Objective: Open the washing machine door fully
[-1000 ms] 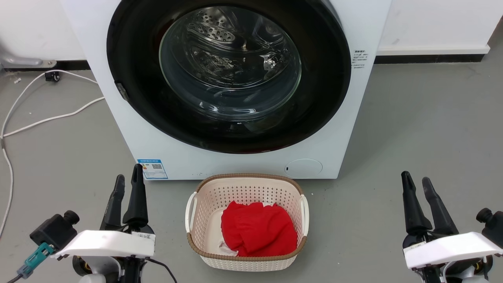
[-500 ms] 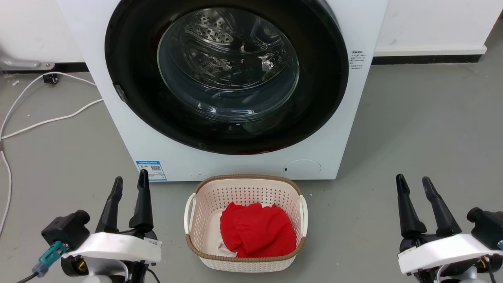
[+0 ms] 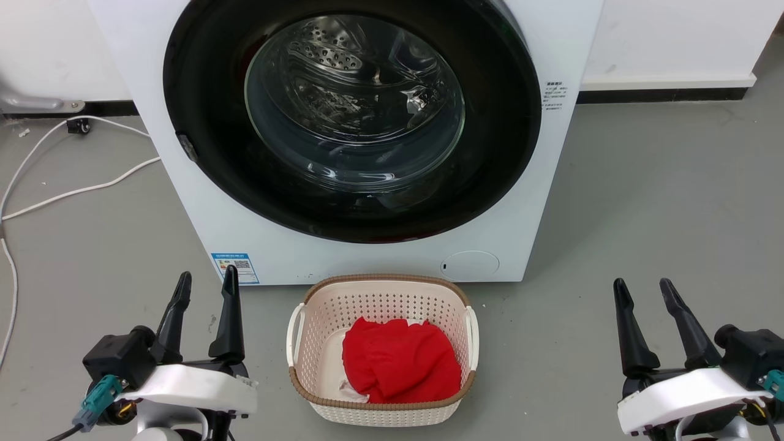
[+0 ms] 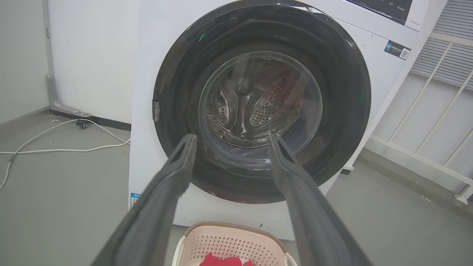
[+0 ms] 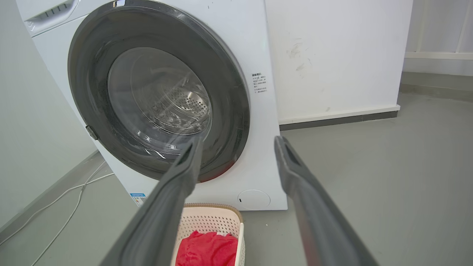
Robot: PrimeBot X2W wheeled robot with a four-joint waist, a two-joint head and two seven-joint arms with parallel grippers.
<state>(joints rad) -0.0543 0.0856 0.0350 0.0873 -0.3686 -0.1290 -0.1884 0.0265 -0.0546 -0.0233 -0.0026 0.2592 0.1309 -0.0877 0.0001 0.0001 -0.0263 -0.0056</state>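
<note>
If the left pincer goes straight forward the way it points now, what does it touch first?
Most likely the washing machine door: in the left wrist view the open left pincer aims at the lower part of its glass bowl, with nothing between. The basket lies below that line.

Ahead of the left tool (image 3: 207, 273) and the right tool (image 3: 642, 283), the washing machine door (image 3: 502, 122) is a glossy, mirror-smooth black ring around clear glass with bright highlights. Behind the glass the drum (image 3: 334, 55) looks like shiny perforated steel. The casing (image 3: 392, 260) is smooth white with a soft sheen. Between the tools, the basket (image 3: 380, 300) is cream perforated plastic with a brown woven-look rim and holds soft, creased red cloth (image 3: 398, 361). The tool fingers (image 3: 229, 312) are matt and dark. The floor (image 3: 643, 196) is matt grey.
</note>
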